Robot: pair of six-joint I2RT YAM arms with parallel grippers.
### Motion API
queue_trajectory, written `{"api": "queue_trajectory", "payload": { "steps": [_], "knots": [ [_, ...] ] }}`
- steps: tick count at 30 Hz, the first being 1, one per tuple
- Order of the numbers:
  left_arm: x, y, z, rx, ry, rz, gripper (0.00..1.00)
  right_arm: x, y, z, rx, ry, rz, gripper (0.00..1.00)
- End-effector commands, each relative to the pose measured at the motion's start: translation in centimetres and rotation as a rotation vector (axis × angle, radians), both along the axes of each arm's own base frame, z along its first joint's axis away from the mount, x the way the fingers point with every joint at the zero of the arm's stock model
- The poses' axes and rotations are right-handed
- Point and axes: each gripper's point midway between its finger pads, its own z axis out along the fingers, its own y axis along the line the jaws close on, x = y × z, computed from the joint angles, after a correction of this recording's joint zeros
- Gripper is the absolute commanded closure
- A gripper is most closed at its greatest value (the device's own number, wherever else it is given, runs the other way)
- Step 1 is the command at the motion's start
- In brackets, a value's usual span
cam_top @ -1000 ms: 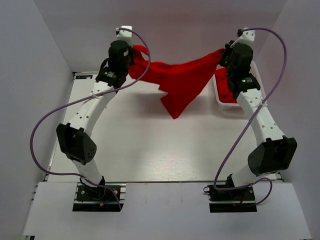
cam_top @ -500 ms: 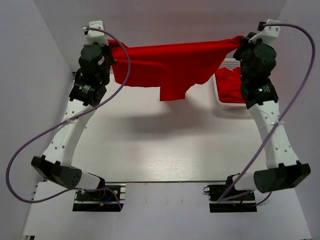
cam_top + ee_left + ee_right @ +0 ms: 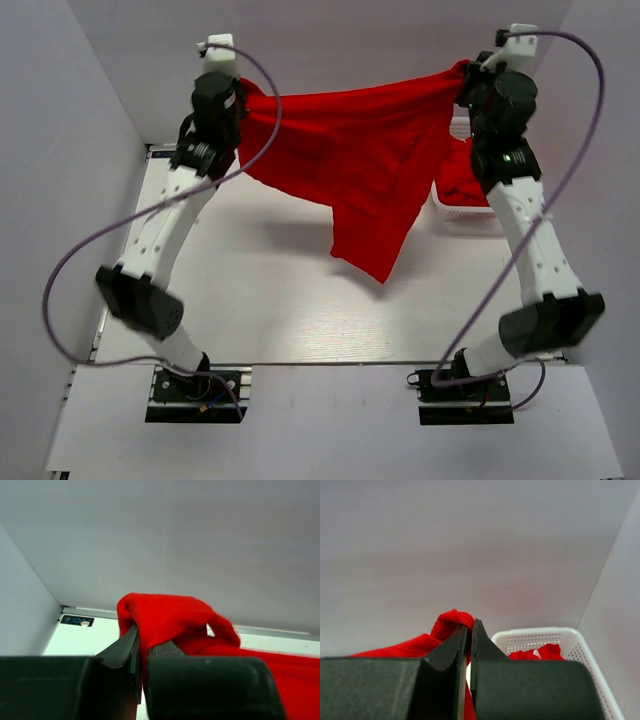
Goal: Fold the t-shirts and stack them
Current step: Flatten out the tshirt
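Between left pincer and right pincer, soft red t-shirt (creased, limp)

A white table with a faint wood grain fills the middle of the scene, running from the near edge to the far wall. At its far right corner sits a white plastic lattice basket, close against the right wall; the right wrist view shows its perforated sides and smooth rim. Plain pale grey walls close the space on the left, right and far sides. A flat white board lies along the near edge. A small dark label is stuck at the table's far left corner, its lettering too small to read
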Motion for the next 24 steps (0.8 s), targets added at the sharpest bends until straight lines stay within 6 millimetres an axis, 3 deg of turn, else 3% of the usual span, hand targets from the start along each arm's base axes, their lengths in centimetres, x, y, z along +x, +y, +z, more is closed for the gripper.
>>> {"api": "queue_trajectory", "payload": {
  "steps": [1, 2, 3, 4, 7, 8, 10, 11, 12, 13, 14, 15, 17, 18, 19, 20, 21, 23, 24],
  "knots": [
    [3.1, 1.3, -0.3, 0.008, 0.045, 0.075, 1.00, 3.3, -0.2, 0.8, -0.022, -0.022, -0.014, 1.00],
    [5.1, 1.0, -3.0, 0.035, 0.122, 0.068, 1.00, 3.6, -0.2, 3.4, -0.018, -0.064, -0.015, 1.00],
    [5.8, 0.5, -2.6, 0.021, 0.119, 0.056, 1.00, 3.9, -0.2, 4.0, -0.015, -0.072, -0.017, 1.00],
    [5.8, 1.0, 1.2, -0.006, 0.045, 0.054, 1.00, 4.2, -0.1, 4.6, -0.009, -0.083, -0.019, 1.00],
    [5.7, 1.6, 4.2, -0.029, -0.024, 0.043, 1.00, 4.2, -0.6, 6.6, -0.005, -0.110, -0.044, 1.00],
    [5.3, 1.6, 4.6, -0.031, -0.033, 0.032, 1.00, 3.2, -0.8, 7.5, -0.002, -0.129, -0.052, 1.00],
    [4.9, 1.6, 2.7, -0.049, -0.008, 0.032, 1.00, 2.7, -1.1, 5.9, -0.004, -0.099, -0.055, 1.00],
    [2.9, 2.4, 4.1, -0.068, -0.038, 0.031, 0.98, 2.4, -1.0, 5.4, 0.006, -0.091, -0.051, 1.00],
    [2.9, 2.4, -0.9, -0.052, 0.063, 0.034, 0.95, 1.8, -1.1, 1.2, -0.004, -0.001, -0.049, 1.00],
    [2.4, 2.4, -2.0, -0.089, 0.060, 0.035, 0.81, 1.7, -0.9, -0.1, 0.028, 0.005, -0.036, 1.00],
    [0.3, 2.7, -1.8, -0.121, 0.044, 0.025, 0.73, 1.5, -0.4, -1.5, 0.038, 0.023, -0.013, 1.00],
    [-0.2, 2.3, -8.0, -0.157, 0.150, 0.021, 0.62, 0.9, 0.0, -7.9, 0.063, 0.138, 0.011, 1.00],
    [-2.1, 1.8, -12.9, -0.206, 0.243, 0.001, 0.37, 0.4, 0.7, -12.5, 0.084, 0.224, 0.048, 1.00],
    [-3.7, 1.9, -18.9, -0.219, 0.361, 0.016, 0.26, -0.6, 1.4, -17.0, 0.091, 0.325, 0.082, 1.00],
    [-5.4, 2.0, -21.2, -0.250, 0.420, 0.026, 0.19, -1.4, 1.8, -21.6, 0.134, 0.425, 0.095, 1.00],
    [-6.8, 1.8, -24.0, -0.334, 0.484, 0.053, 0.02, -2.5, 2.1, -25.6, 0.144, 0.515, 0.104, 1.00],
    [-8.9, 2.2, -28.2, -0.343, 0.589, 0.094, 0.00, -3.4, 2.9, -27.9, 0.157, 0.583, 0.146, 1.00],
    [-11.6, 2.5, -32.2, -0.349, 0.715, 0.128, 0.00, -4.9, 3.2, -32.2, 0.170, 0.685, 0.162, 0.70],
    [-12.4, 2.9, -32.7, -0.343, 0.745, 0.153, 0.00, -5.3, 2.8, -33.2, 0.157, 0.730, 0.142, 0.53]
  ]
}}
